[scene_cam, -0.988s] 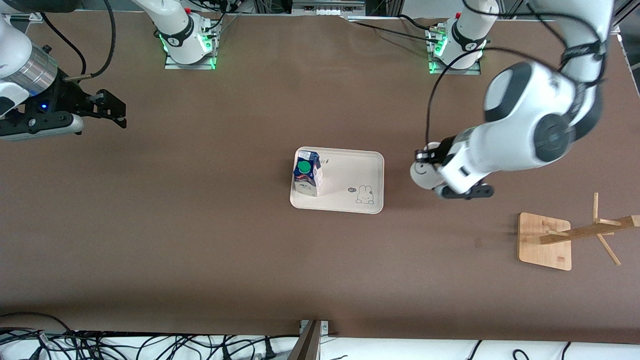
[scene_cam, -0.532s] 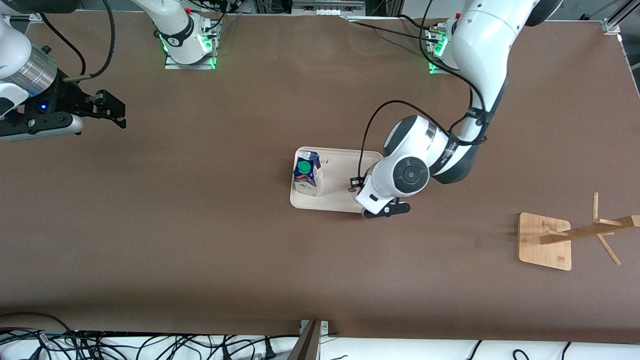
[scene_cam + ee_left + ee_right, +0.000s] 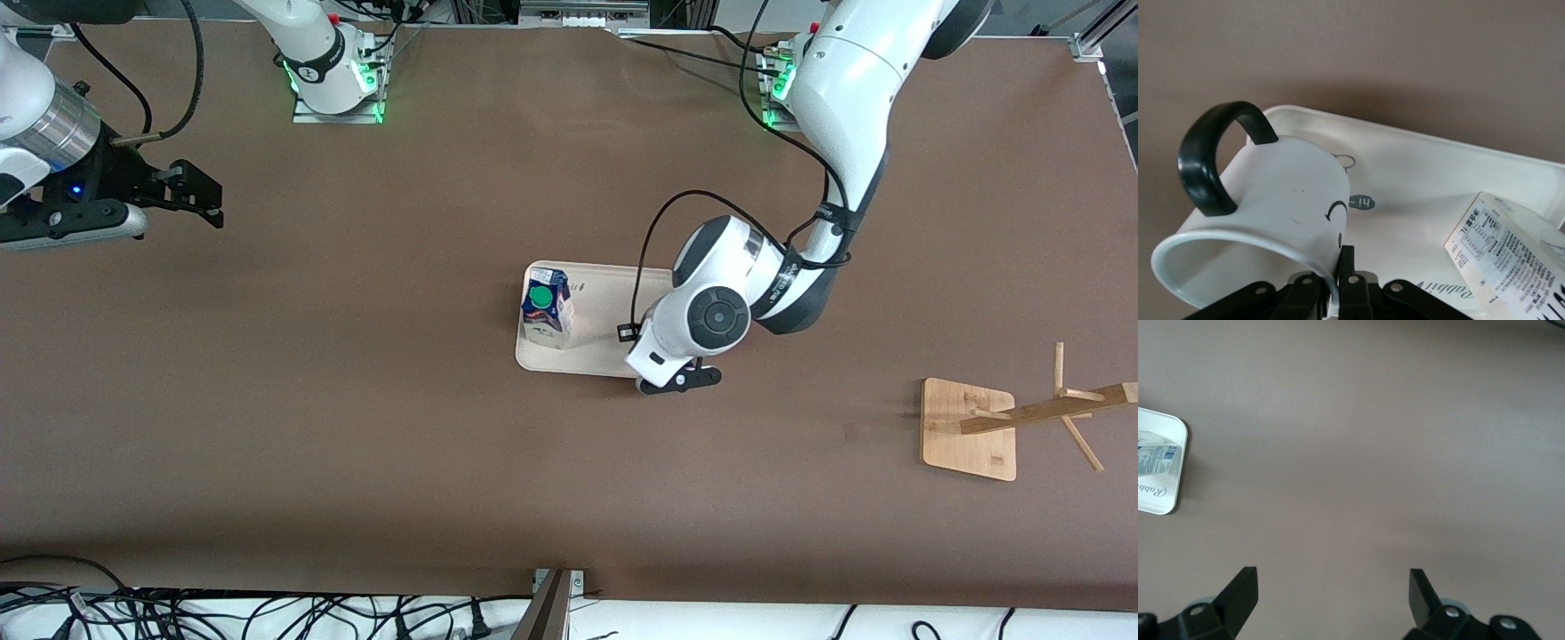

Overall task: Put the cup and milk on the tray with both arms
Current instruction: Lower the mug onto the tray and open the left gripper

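I see my left gripper (image 3: 1331,293) clamped on the cup (image 3: 1265,207) rim, over the tray (image 3: 605,356) end toward the left arm; the milk (image 3: 547,309) stands on the tray's other end; my right gripper (image 3: 1331,597) waits, fingers apart, over bare table (image 3: 356,444).

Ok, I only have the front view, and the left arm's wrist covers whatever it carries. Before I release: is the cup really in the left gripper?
Observer: Yes. The left wrist view shows the left gripper shut on the rim of the cup, with its wall pinched between the fingers.
Operator: Is it over the tray?
Observer: Yes, the tray lies right under the cup. I cannot tell whether the cup touches it.
Operator: Any clash with the milk?
Observer: No. The milk stands apart from the cup, with bare tray between them.
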Available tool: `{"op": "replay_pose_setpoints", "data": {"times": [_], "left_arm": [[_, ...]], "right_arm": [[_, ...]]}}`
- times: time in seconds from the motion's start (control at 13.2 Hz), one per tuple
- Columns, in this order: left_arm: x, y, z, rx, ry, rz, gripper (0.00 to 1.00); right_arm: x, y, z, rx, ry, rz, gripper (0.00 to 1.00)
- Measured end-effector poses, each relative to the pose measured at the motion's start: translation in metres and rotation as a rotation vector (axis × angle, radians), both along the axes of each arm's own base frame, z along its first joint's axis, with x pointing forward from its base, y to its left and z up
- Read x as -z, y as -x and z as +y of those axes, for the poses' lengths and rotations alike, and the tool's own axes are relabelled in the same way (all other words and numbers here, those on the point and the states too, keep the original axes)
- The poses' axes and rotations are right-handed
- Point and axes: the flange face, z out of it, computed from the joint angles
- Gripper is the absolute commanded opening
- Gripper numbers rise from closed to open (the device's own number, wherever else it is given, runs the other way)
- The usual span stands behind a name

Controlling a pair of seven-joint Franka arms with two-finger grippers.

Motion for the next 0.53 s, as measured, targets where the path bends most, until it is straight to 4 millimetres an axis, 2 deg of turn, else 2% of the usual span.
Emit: {"op": "replay_pose_setpoints", "data": {"times": [0.15, 0.38, 0.46, 0.53], "left_arm": [[0.014, 0.009, -0.011, 0.022, -0.011, 0.015, 0.00], [0.015, 0.015, -0.019, 0.063, -0.006, 0.018, 0.00], [0.015, 0.015, -0.019, 0.086, 0.000, 0.018, 0.10], [0.015, 0.015, -0.019, 0.099, 0.003, 0.019, 0.56]], "right_arm": [[0.000, 0.000, 0.000, 0.000, 0.000, 0.000, 1.00], [0.000, 0.000, -0.001, 0.002, 0.000, 0.000, 1.00], [0.000, 0.000, -0.002, 0.003, 0.000, 0.000, 1.00], [0.000, 0.000, -0.002, 0.004, 0.000, 0.000, 1.00]]}}
